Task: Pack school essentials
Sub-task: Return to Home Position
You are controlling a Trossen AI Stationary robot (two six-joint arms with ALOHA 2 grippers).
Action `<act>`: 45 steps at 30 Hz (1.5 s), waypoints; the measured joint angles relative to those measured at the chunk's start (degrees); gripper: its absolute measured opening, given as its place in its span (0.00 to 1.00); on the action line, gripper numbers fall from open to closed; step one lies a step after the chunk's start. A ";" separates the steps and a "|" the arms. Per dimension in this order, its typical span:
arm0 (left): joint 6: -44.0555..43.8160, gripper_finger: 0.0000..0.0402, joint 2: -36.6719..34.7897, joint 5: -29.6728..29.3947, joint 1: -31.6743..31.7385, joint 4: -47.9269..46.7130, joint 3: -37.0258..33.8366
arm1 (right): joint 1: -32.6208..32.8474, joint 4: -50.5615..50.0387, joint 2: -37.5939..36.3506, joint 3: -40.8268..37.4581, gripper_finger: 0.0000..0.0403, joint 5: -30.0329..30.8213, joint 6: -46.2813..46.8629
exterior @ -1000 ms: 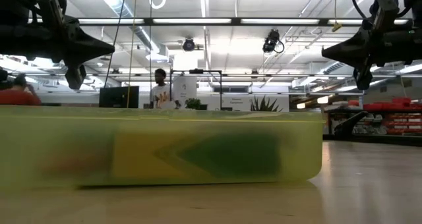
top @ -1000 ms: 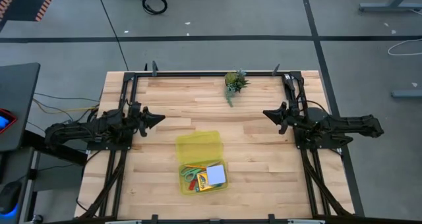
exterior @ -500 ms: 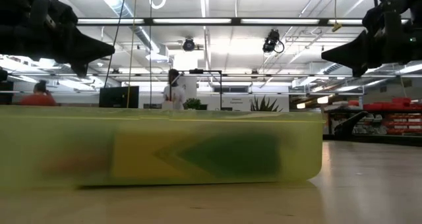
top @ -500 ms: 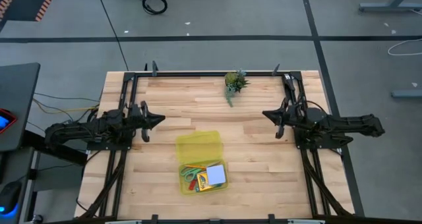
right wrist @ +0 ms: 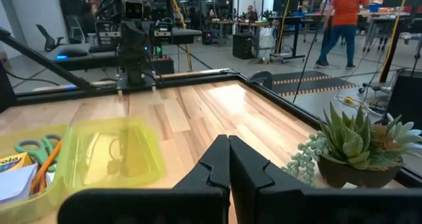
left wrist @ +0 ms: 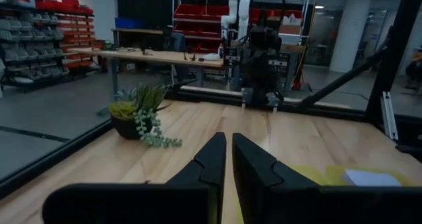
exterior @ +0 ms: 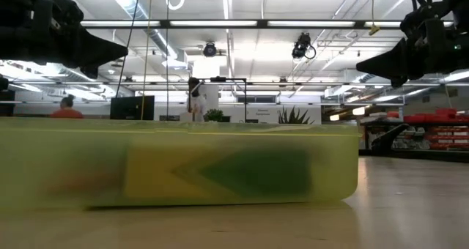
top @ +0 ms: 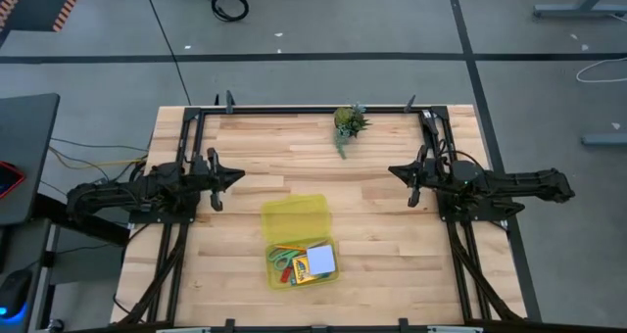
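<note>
1. Nearest, at mid-counter (top: 392, 264), the open yellow case (top: 294, 218) holds the green-handled scissors (top: 281, 259), crayon box (top: 301, 268) and pale note pad (top: 321, 260).
2. Farther back, well apart from the case, the left jaws and right jaws hang closed above the counter, one on each side, pointing inward.
3. The potted plant (top: 348, 120) stands at the far edge.
</note>
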 joint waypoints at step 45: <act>-0.01 0.06 0.00 0.17 0.02 0.50 0.00 | 0.00 0.02 0.00 0.00 0.02 0.02 0.07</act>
